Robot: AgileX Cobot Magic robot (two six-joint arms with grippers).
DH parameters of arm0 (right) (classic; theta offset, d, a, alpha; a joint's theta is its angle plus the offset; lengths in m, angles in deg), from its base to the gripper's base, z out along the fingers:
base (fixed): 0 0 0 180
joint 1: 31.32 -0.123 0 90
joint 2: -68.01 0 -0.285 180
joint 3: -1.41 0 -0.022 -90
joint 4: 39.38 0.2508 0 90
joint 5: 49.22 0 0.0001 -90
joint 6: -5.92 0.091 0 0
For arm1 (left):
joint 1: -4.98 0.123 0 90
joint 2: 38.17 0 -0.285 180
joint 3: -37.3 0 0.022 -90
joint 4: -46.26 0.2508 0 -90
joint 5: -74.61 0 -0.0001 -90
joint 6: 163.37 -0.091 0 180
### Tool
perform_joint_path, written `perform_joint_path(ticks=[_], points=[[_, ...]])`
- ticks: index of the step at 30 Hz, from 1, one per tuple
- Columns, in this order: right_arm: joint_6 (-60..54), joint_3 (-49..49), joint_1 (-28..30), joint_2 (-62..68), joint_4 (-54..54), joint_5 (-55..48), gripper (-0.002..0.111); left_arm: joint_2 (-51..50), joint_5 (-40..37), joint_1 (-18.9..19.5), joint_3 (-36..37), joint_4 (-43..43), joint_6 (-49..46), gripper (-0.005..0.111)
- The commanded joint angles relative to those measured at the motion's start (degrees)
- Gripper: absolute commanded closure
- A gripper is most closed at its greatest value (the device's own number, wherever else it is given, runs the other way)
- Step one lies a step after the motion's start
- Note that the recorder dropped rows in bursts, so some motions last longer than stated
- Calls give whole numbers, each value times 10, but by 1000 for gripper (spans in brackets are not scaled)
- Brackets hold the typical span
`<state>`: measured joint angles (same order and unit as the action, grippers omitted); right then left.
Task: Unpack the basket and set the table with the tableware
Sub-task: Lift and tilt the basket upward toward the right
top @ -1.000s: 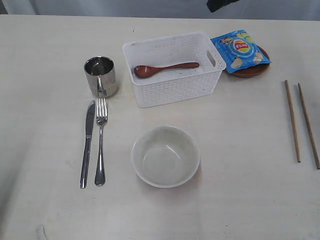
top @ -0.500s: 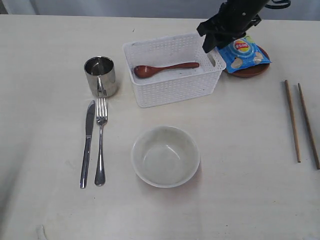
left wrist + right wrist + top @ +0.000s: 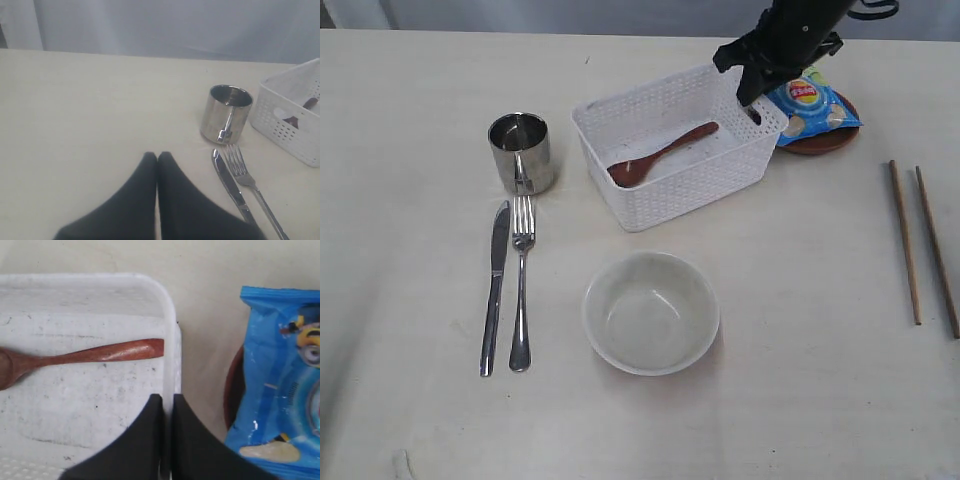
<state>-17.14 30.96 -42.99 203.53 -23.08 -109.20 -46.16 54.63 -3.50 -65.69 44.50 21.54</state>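
The right wrist view tells us how the right gripper point(image 3: 167, 397) stands: its two fingers are drawn together across the basket point(image 3: 170, 325)'s end wall, one inside and one outside, pinching the rim. The exterior view also shows the fingers closed on that wall. The left gripper point(image 3: 157, 155) appears in the left wrist view alone, fingers pressed together on nothing, over the table point(image 3: 75, 110).

From the exterior we see the basket skewed at the bowl point(image 3: 620, 340)'s 12 o'clock, the wooden spoon point(image 3: 660, 158) lying on its floor. At the basket's 2 o'clock a chips bag point(image 3: 805, 100) lies on the brown plate point(image 3: 820, 143). The cup point(image 3: 521, 152) stands at its 9 o'clock. Knife point(image 3: 495, 290) and fork point(image 3: 522, 285) lie at the bowl's 9 o'clock, and the chopsticks point(image 3: 906, 245) at its 3 o'clock.
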Motion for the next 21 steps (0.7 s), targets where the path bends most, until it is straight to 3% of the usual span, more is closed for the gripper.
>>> perform_joint_path(ticks=[1,13,21], points=[[28,25,1,-42,-37,-7,109,2,1,-3,2,1,-2,107],[116,31,1,-165,-230,-52,109,2,1,-3,2,1,-2,107],[175,30,-7,-216,-284,-100,109,2,1,-3,2,1,-2,107]])
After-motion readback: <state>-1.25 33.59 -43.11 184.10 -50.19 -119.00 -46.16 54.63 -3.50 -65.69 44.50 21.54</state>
